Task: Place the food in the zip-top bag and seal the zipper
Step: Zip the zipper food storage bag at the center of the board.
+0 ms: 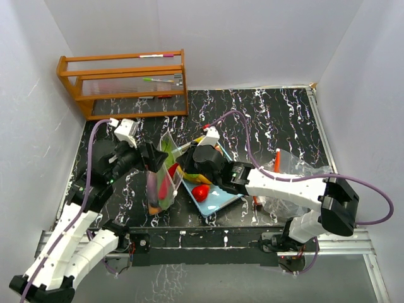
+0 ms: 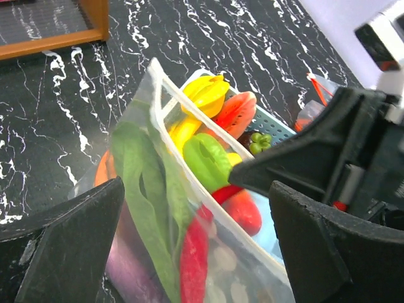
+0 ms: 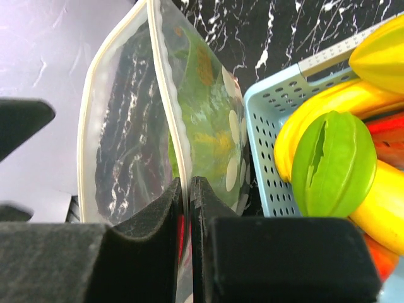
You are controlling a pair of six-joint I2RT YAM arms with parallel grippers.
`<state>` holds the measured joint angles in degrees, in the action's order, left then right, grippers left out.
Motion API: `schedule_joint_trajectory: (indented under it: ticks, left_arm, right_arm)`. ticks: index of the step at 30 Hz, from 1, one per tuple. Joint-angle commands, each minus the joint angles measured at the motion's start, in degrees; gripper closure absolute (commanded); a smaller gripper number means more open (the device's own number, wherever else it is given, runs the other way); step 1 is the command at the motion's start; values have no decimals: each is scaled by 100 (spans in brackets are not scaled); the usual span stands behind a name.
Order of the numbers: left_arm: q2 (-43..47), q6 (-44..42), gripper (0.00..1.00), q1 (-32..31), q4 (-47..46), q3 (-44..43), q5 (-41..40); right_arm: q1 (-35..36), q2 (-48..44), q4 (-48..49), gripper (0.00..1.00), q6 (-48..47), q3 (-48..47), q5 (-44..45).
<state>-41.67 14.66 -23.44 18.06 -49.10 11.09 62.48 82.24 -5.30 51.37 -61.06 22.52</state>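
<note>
Black, white-veined tabletop [image 1: 278,120] fills the overhead view, with a wooden rack [image 1: 123,82] at the upper left. At centre a zip-top bag [image 1: 163,175] stands upright, mouth open, with a green leaf [image 2: 142,183], red chilli [image 2: 194,259] and purple aubergine [image 2: 126,271] inside. Just right of it, the light-blue basket [image 3: 268,126] holds bananas [image 3: 328,104], a green ribbed fruit [image 3: 331,164] and a red piece [image 1: 201,191]. The left gripper [image 2: 196,214] is spread wide with the bag between its fingers. The right gripper [image 3: 187,189] is clamped on the bag's rim.
</note>
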Motion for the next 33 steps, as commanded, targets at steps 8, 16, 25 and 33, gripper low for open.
schedule_joint_trajectory:
  ticks: [8,16,25,33]
  left_arm:
    - [1709,543,3,-20,625,602,703]
    - [2005,763,7,-16,499,1147,687]
    - [2005,879,11,-20,376,1247,446]
    - [2111,1106,3,-20,382,1261,276]
  right_arm:
    - [-124,654,1072,92,303,-548,977]
    - [-149,1071,1564,92,332,-904,1100]
    - [-275,1454,1722,92,379,-1430,1418]
    - [-306,2005,1457,92,846,-1957,1696]
